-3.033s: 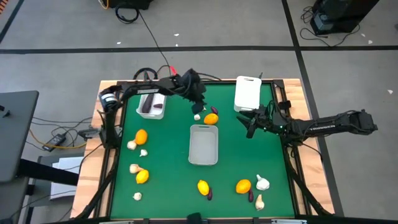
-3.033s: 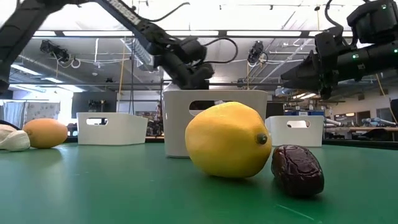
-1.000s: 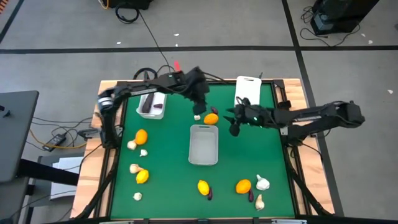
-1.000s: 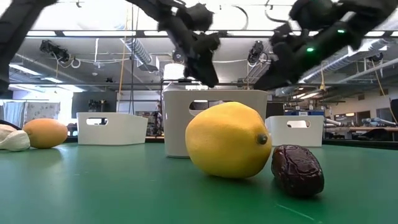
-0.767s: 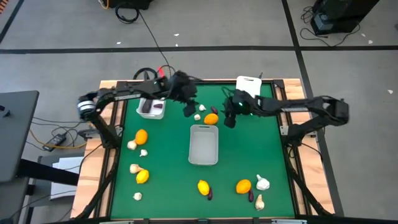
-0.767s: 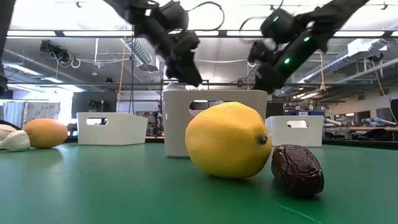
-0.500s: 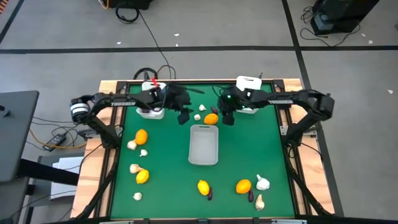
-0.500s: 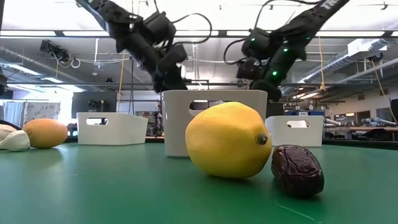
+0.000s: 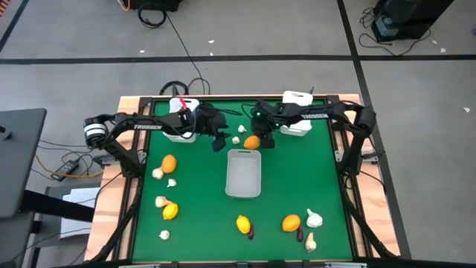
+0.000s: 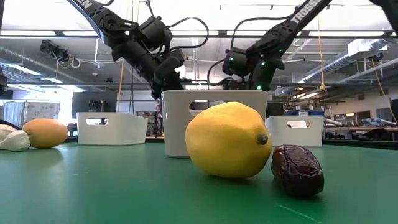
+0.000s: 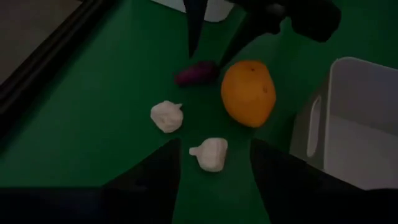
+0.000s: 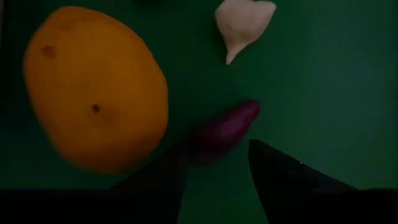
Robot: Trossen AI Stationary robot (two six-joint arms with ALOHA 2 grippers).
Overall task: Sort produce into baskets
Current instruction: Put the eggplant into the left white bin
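Observation:
My right gripper (image 9: pixel 264 138) (image 12: pixel 214 177) is open over a dark purple vegetable (image 12: pixel 224 132), which lies on the mat between its fingertips, beside an orange citrus (image 9: pixel 252 142) (image 12: pixel 96 87). My left gripper (image 9: pixel 220 141) (image 11: pixel 214 171) is open just left of the same group. A garlic bulb (image 11: pixel 210 152) lies below its fingertips and another garlic bulb (image 11: pixel 166 116) lies beyond. Three white baskets stand on the mat: far left (image 9: pixel 181 128), middle (image 9: pixel 243 173) and far right (image 9: pixel 296 112). My right gripper stands with a finger on either side of the purple vegetable's near end (image 12: pixel 205 152); I cannot tell whether a finger touches it. My left gripper touches nothing.
More citrus, garlic and purple pieces lie along the mat's left side (image 9: pixel 169 163) and near edge (image 9: pixel 291 222). A lemon (image 10: pixel 227 140) and a purple piece (image 10: pixel 297 169) lie close to the low camera. Both arms reach in over the far half.
My right gripper has gone toward the table's left edge, to the orange citrus and the purple vegetable. My left gripper has gone toward the table's left and near edges, away from the far side, and is still high above the mat. The produce has stayed in place.

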